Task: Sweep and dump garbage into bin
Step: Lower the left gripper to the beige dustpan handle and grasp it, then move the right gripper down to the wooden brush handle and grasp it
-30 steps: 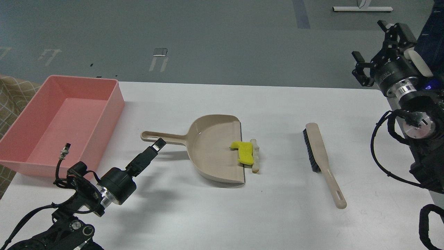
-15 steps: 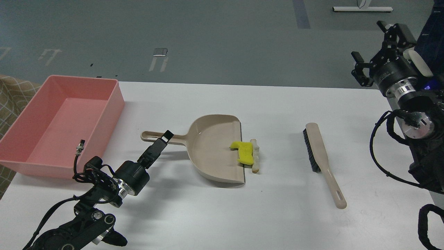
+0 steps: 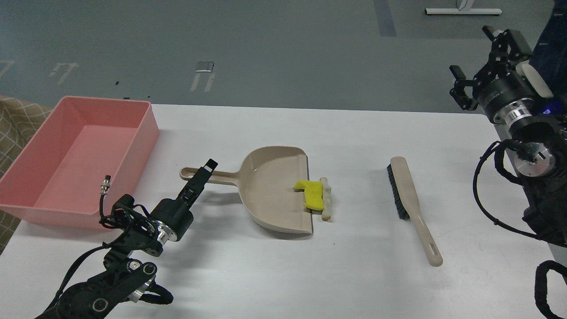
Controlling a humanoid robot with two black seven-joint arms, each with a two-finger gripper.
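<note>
The garbage lies at the dustpan's open edge: the yellow chunk (image 3: 313, 195) rests on the lip of the beige dustpan (image 3: 270, 190), and the cream strip (image 3: 327, 200) lies on the table just right of it. The pink bin (image 3: 148, 128) stands at the table's left and looks empty. My left gripper (image 3: 204, 172) is over the dustpan's handle (image 3: 221, 178), seen edge-on, so its fingers cannot be told apart. My right gripper (image 3: 480, 62) is open and empty, raised off the table's far right corner.
The beige brush (image 3: 409, 199) with black bristles lies on the white table (image 3: 354, 274) right of the dustpan, handle toward me. A patterned surface (image 3: 17, 119) sits beyond the table's left edge. My right arm's cables hang at the right edge.
My left arm has moved forward and to the right, bringing its gripper from short of the dustpan's handle to over it. The right arm, dustpan, garbage and brush have not moved.
</note>
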